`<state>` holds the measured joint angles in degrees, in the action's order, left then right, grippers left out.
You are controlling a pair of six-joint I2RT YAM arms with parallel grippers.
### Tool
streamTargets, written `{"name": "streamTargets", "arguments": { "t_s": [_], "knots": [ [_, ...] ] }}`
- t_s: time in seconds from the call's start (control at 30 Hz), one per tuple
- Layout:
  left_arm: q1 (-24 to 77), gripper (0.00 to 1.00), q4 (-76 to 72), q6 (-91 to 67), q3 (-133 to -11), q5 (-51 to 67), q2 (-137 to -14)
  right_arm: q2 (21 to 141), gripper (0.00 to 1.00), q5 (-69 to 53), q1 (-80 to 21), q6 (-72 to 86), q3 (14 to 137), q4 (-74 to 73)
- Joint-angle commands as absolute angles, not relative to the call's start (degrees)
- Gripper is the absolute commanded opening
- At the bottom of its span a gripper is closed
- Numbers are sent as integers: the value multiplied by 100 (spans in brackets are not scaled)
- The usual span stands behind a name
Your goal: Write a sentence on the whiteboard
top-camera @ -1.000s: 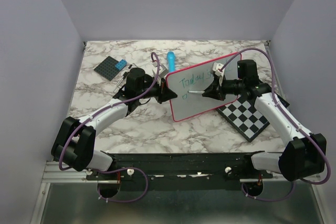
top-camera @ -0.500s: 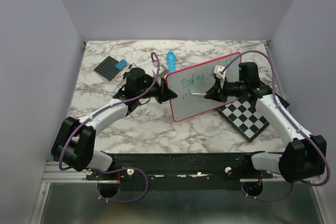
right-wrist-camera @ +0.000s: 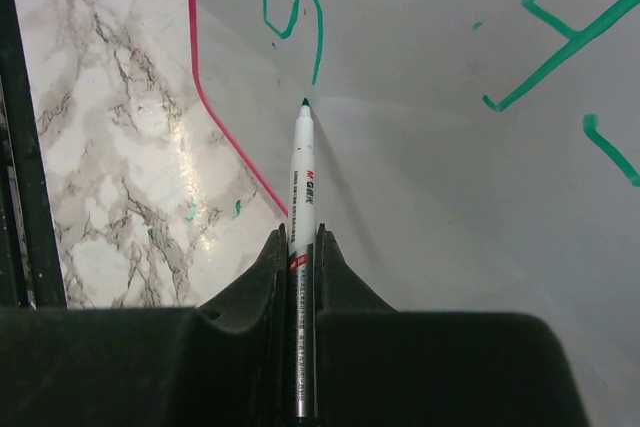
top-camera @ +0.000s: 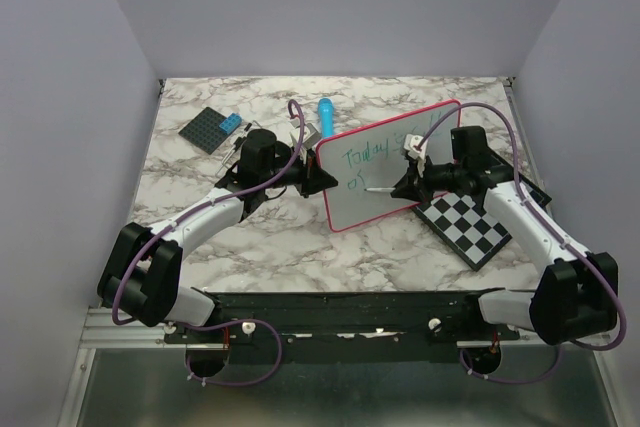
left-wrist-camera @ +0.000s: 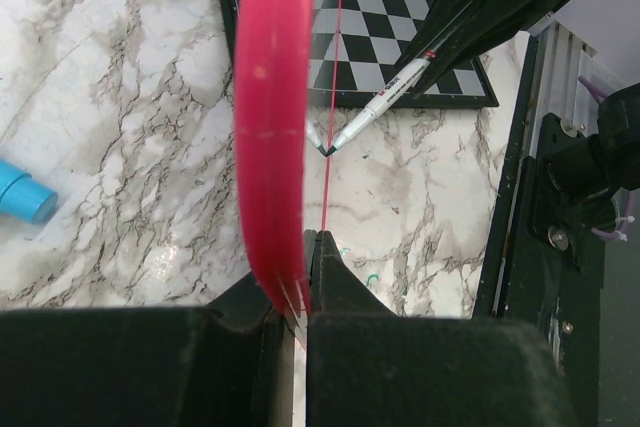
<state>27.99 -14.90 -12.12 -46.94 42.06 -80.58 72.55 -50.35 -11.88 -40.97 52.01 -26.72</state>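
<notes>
My right gripper (right-wrist-camera: pixel 298 243): pressed together on the marker (right-wrist-camera: pixel 301 177), pinching the barrel low down so the green tip sticks out ahead of my fingers.
My left gripper (left-wrist-camera: pixel 305 252): clamped on the pink rim of the whiteboard (top-camera: pixel 372 209), holding it tilted up off the tabletop (top-camera: pixel 260 247). It has not shifted over the last second.
What changed: my right gripper has drawn back a little toward my base. The tip, which sat level with the second line of writing, is now just below the tail of the f.
The sentence (top-camera: pixel 364 155): ahead of and above my marker tip. The top line reads roughly "Today", with more hidden behind my right gripper. The second line holds only "of" (right-wrist-camera: pixel 296 9), straight ahead of the tip.
Tip contact: in the left wrist view the tip and its reflection nearly meet, so it is at the surface or barely off. I cannot tell which.
Meaning for the task: I judge "of" is not finished, as the f still lacks its crossbar. The second line is mostly blank, so the sentence is only partly written.
Next move calls for: carrying the tip back up to the f to draw its crossbar, with my left gripper steady.
Risk: a dragged tip would leave a stray stroke, and pen pressure could pivot the board in my pinch. The chessboard (top-camera: pixel 470 227) under my right arm plays no part.
</notes>
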Motion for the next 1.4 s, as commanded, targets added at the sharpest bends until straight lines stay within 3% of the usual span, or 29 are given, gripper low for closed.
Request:
{"name": "streamTargets", "arguments": {
  "t_s": [0.0, 0.63, 1.37],
  "knots": [
    [2839, 0, -519, -791, -4588, 4017, -8270, 7400, 0, -5071, -1195, -4175, 5185, -2804],
    [2839, 0, -492, -782, -4605, 4034, -8323, 6935, 0, -5151, -1362, -3753, 5624, -2699],
    [2839, 0, -483, -773, -4614, 4034, -8323, 7312, 0, -5212, -1485, -3551, 5643, -2523]
  ]
}}
